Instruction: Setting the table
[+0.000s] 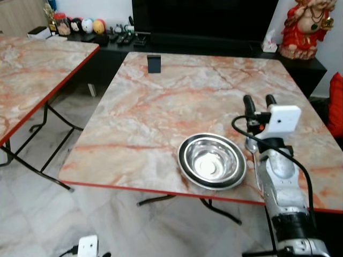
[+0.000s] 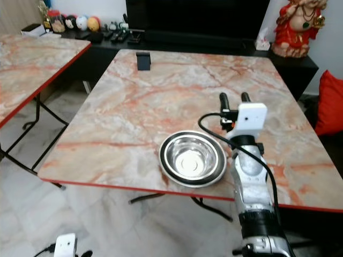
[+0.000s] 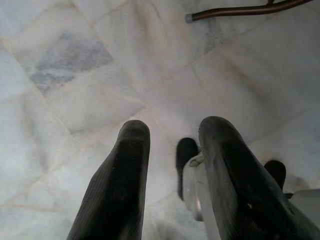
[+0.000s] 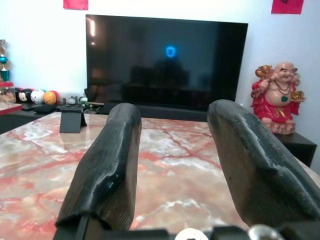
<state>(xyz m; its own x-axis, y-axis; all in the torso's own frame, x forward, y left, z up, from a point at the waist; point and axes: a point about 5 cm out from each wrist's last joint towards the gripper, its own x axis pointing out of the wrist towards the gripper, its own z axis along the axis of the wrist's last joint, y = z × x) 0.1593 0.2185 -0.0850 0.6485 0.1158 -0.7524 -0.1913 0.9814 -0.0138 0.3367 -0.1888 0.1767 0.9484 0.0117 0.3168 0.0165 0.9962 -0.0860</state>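
Note:
A steel bowl (image 1: 211, 160) sits empty near the front edge of the marble table (image 1: 161, 107). Just right of it, my right gripper (image 1: 260, 101) reaches out well above the tabletop. It is open, with nothing between its fingers (image 4: 107, 165). A shiny spoon-like piece (image 1: 251, 144) lies by the bowl's right rim, mostly hidden under my right arm. My left gripper (image 3: 175, 130) hangs open beside me, pointing at the tiled floor (image 3: 75, 75).
A small black stand (image 1: 154, 63) is at the table's far edge. A second marble table (image 1: 32, 69) stands to the left across a floor gap. Behind are a dark TV console (image 1: 203, 43), a red statue (image 1: 305, 27) and a red cushion (image 1: 336, 101).

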